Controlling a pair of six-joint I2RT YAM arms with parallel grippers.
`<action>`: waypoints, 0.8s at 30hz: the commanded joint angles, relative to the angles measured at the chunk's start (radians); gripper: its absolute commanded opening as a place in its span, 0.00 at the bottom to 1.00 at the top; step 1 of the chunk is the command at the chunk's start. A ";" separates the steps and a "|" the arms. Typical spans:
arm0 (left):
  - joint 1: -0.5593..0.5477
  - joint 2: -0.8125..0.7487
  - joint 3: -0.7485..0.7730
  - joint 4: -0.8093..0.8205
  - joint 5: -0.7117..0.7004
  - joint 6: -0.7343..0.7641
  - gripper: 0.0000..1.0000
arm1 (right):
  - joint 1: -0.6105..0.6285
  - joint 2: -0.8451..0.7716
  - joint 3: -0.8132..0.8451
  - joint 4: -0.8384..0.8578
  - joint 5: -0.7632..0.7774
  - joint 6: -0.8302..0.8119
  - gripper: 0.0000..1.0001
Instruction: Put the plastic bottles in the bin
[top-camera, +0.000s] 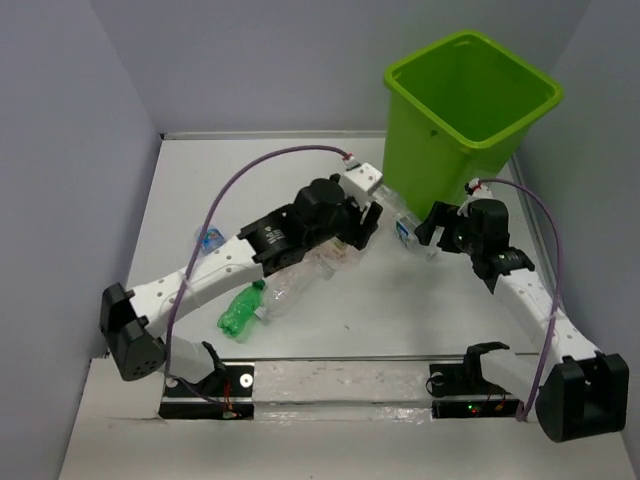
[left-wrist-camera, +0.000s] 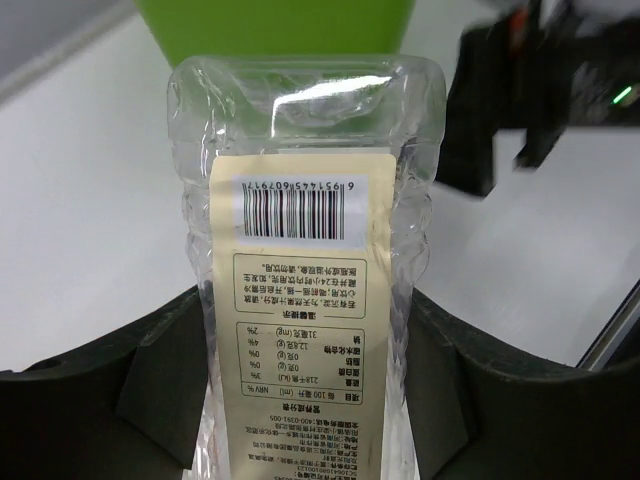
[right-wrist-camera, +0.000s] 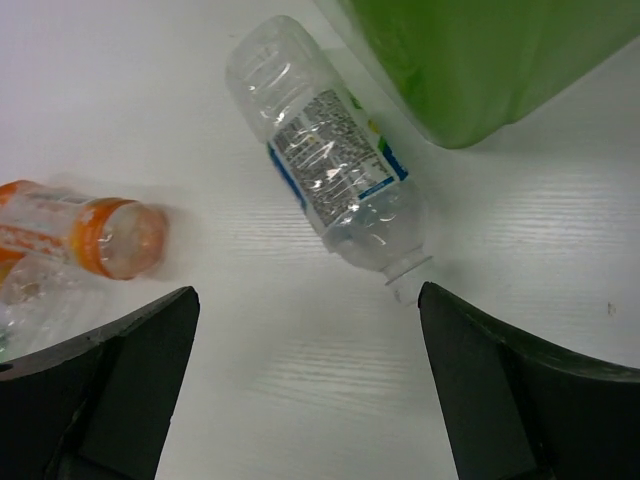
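My left gripper (top-camera: 374, 212) is shut on a clear bottle (left-wrist-camera: 305, 200) with a cream label, which fills the left wrist view and points at the lime-green bin (top-camera: 470, 100); the bottle's end shows in the top view (top-camera: 389, 200). My right gripper (top-camera: 432, 226) is open and empty, low over the table. A clear bottle (right-wrist-camera: 325, 170) with a white and blue label lies just beyond its fingertips (right-wrist-camera: 455, 330), neck towards them, beside the bin (right-wrist-camera: 480, 60). An orange bottle (right-wrist-camera: 90, 235), a green bottle (top-camera: 240, 310) and another clear bottle (top-camera: 295, 280) lie on the table.
A small blue-labelled item (top-camera: 210, 237) lies at the left beside my left arm. The right arm (left-wrist-camera: 530, 90) shows close to the held bottle in the left wrist view. Grey walls close in the table on the left, back and right.
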 joint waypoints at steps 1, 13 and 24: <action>0.052 -0.128 0.078 0.178 0.026 -0.056 0.22 | 0.006 0.140 0.013 0.151 0.110 -0.044 0.98; 0.150 -0.007 0.420 0.308 0.077 -0.113 0.22 | 0.006 0.407 0.035 0.300 0.061 -0.066 1.00; 0.167 0.200 0.737 0.495 0.054 -0.190 0.22 | 0.070 0.542 0.035 0.394 0.059 -0.009 0.95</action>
